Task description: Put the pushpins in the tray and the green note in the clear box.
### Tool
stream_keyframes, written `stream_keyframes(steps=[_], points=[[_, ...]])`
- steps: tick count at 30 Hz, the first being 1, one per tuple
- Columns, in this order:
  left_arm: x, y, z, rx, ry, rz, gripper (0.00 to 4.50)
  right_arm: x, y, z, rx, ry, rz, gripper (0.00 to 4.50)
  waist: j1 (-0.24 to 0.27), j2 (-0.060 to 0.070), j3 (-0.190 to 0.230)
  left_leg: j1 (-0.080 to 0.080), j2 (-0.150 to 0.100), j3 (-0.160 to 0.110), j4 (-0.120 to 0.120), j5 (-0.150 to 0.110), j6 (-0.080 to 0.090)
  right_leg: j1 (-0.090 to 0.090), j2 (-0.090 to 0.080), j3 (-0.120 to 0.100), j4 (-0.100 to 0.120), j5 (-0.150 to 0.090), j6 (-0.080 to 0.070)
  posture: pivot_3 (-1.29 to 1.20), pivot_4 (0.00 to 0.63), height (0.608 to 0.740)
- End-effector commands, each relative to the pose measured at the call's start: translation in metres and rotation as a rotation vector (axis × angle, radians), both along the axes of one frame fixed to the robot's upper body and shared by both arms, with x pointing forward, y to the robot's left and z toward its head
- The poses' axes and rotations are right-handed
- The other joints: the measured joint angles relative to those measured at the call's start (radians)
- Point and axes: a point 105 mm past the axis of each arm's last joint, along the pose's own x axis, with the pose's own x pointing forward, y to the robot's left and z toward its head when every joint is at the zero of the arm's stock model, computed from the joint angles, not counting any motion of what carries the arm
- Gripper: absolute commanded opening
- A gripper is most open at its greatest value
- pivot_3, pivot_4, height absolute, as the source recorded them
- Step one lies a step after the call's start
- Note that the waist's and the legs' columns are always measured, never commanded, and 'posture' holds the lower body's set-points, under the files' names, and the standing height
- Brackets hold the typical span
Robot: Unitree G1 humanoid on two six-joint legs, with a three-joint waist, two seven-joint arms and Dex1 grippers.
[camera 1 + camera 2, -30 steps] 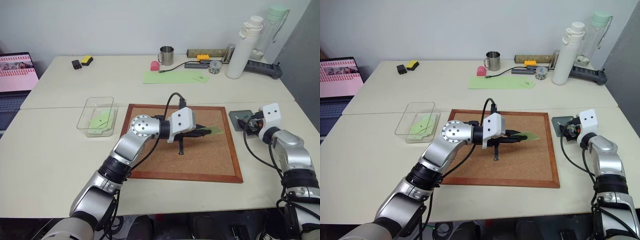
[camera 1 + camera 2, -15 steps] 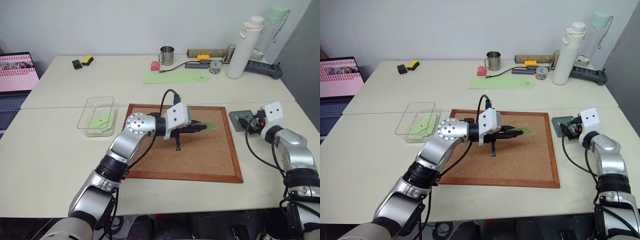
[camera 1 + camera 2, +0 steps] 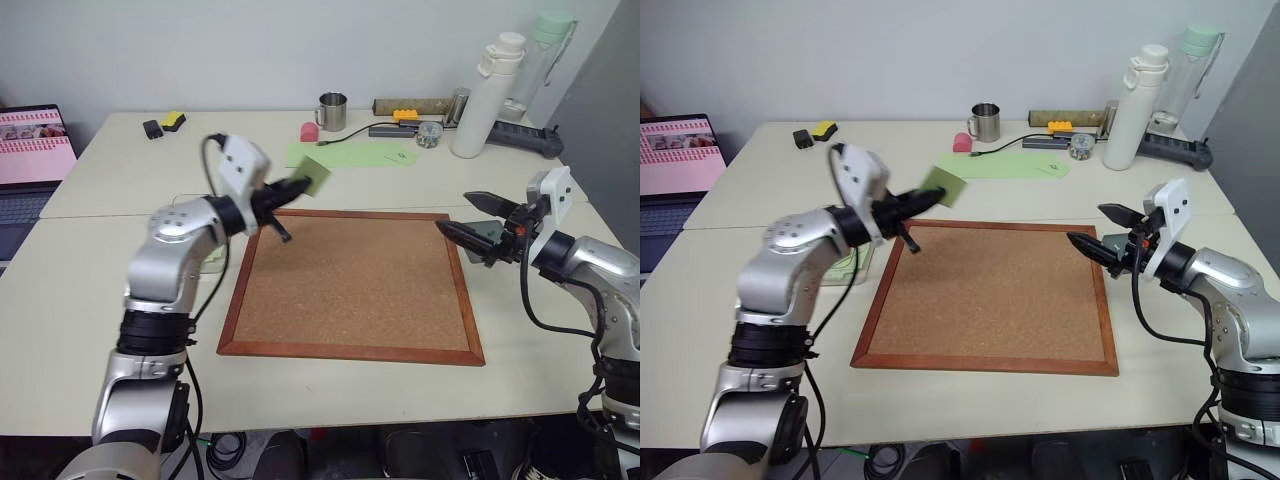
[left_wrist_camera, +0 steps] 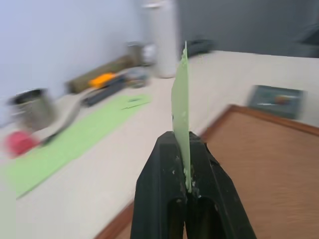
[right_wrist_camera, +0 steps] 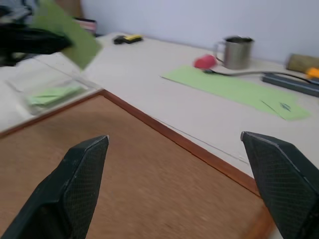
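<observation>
- Table [image 3: 120, 300]: pale top carrying every item.
- Corkboard [image 3: 355, 285]: wood-framed, its cork face bare of note and pins.
- Left gripper [image 3: 290, 188]: raised above the corkboard's far left corner, jaws pressed together on the green note [image 3: 314, 176], which is held in the air, edge-on between them in the left wrist view.
- Right gripper [image 3: 480, 222]: jaws spread wide, holding nothing, hovering beside the tray.
- Clear box [image 3: 190, 208]: left of the corkboard; a green sheet already lies inside.
- Tray [image 4: 277, 94]: right of the corkboard; small objects inside, probably the pushpins, too blurred to confirm.
- Progress: pins seemingly done; the note is yet to be placed in the box.
</observation>
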Motion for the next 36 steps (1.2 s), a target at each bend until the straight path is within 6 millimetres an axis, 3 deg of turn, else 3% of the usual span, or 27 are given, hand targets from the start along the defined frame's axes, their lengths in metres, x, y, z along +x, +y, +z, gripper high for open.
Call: stream_keyframes(steps=[1, 6, 9, 14, 22, 28, 32, 36], points=[[0.004, 0.070, 0.006, -0.004, -0.040, 0.357, 0.00, -0.022, 0.032, 0.031, 0.011, -0.071, 0.150, 4.46, 0.000, 0.000, 0.000, 0.000, 0.000, -0.001, 0.000, 0.000, 0.000, 0.000, 0.000, -0.001, 0.000, 0.000, 0.000, 0.00, 0.150, 0.740], [0.001, 0.110, -0.016, -0.016, 0.034, 0.585, 0.00, -0.035, 0.055, 0.041, 0.021, -0.060, 0.258, 4.46, 0.016, -0.002, 0.001, -0.001, 0.000, -0.002, 0.000, 0.000, 0.000, 0.000, -0.001, -0.003, 0.000, 0.000, 0.000, 0.00, 0.150, 0.740], [0.001, 0.111, -0.033, -0.031, 0.097, 0.601, 0.00, -0.039, 0.062, 0.044, 0.016, -0.055, 0.297, 4.46, 0.025, -0.002, 0.001, -0.002, 0.000, -0.002, 0.001, 0.000, 0.000, 0.000, -0.002, -0.005, 0.000, 0.000, 0.000, 0.00, 0.150, 0.740], [0.003, 0.114, -0.046, -0.030, 0.131, 0.615, 0.95, -0.038, 0.064, 0.045, 0.004, -0.050, 0.289, 4.50, 0.024, -0.004, 0.002, -0.002, 0.000, -0.003, 0.001, 0.000, 0.000, 0.000, -0.002, -0.006, 0.001, 0.000, 0.000, 0.00, 0.150, 0.740], [0.004, 0.119, -0.042, 0.000, 0.108, 0.621, 2.51, -0.036, 0.056, 0.042, -0.005, -0.046, 0.247, 4.50, 0.020, -0.004, 0.002, -0.002, 0.000, -0.003, 0.001, 0.000, 0.000, 0.000, -0.002, -0.006, 0.001, 0.000, 0.000, 0.00, 0.150, 0.740], [0.004, 0.104, -0.023, 0.039, 0.038, 0.513, 3.62, -0.032, 0.046, 0.036, -0.022, -0.045, 0.197, 4.50, 0.021, -0.005, 0.002, -0.003, 0.000, -0.003, 0.001, 0.000, 0.000, 0.000, -0.002, -0.006, 0.001, 0.000, 0.000, 0.00, 0.150, 0.740], [-0.002, 0.075, -0.014, 0.039, 0.053, 0.313, 4.37, -0.029, 0.037, 0.031, -0.033, -0.035, 0.154, 4.50, 0.020, -0.005, 0.003, -0.003, 0.000, -0.003, 0.001, 0.000, 0.000, 0.000, -0.002, -0.006, 0.001, 0.000, 0.000, 0.00, 0.150, 0.740], [-0.017, 0.041, -0.019, 0.094, 0.118, 0.067, 4.46, -0.031, 0.027, 0.017, -0.076, -0.001, 0.141, 4.50, 0.021, -0.005, 0.003, -0.003, 0.000, -0.003, 0.001, 0.000, 0.000, 0.000, -0.002, -0.007, 0.000, 0.000, 0.000, 0.00, 0.150, 0.740]])
